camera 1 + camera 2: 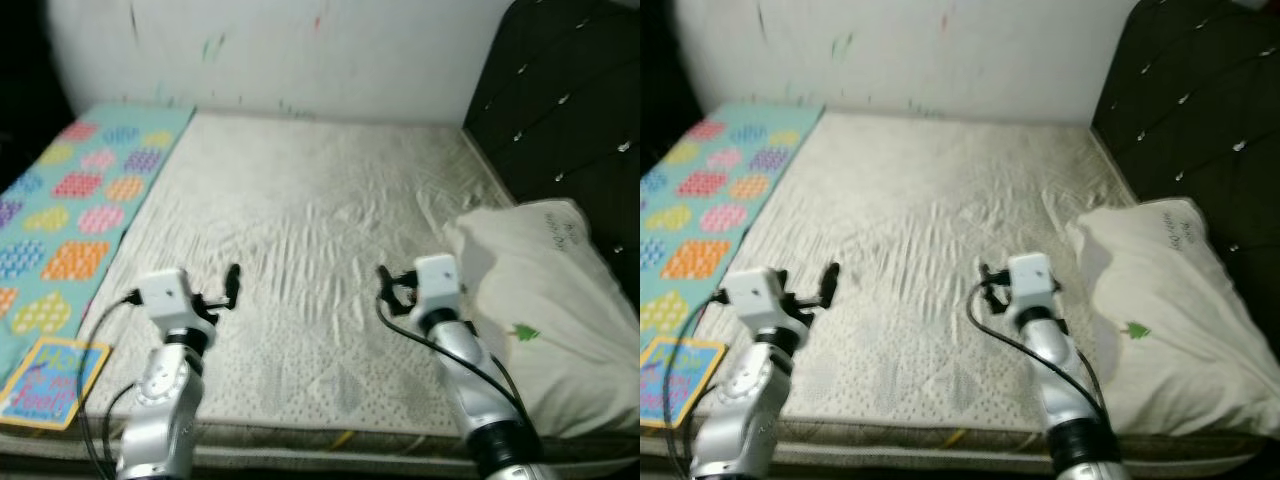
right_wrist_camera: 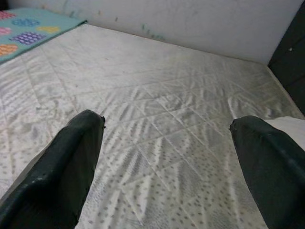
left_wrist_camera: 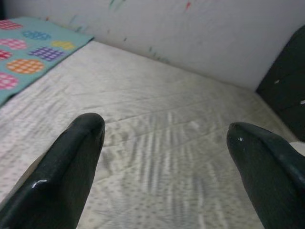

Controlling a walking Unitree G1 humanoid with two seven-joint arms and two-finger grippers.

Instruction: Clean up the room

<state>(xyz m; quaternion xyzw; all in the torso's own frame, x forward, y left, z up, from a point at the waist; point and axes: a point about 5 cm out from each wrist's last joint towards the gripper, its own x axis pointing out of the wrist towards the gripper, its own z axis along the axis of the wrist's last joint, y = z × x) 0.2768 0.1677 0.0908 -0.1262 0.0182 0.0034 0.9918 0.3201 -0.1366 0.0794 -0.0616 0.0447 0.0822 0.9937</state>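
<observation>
A bare cream quilted mattress (image 1: 300, 190) stretches ahead of me. A white pillow (image 1: 545, 300) with a small green print lies at its right side. Along the left side lies a turquoise blanket (image 1: 75, 205) with coloured patches. A yellow and blue book (image 1: 50, 382) rests at the near left corner. My left gripper (image 1: 230, 285) hovers open over the near left part of the mattress, holding nothing. My right gripper (image 1: 386, 284) hovers open over the near middle, just left of the pillow, also holding nothing. Both wrist views show wide-spread black fingers (image 3: 71, 162) (image 2: 66, 162) above the quilting.
A dark tufted headboard (image 1: 565, 100) stands along the right side. A white wall (image 1: 300, 50) with small paint marks closes off the far edge. The mattress's front edge (image 1: 330, 435) runs just below my arms.
</observation>
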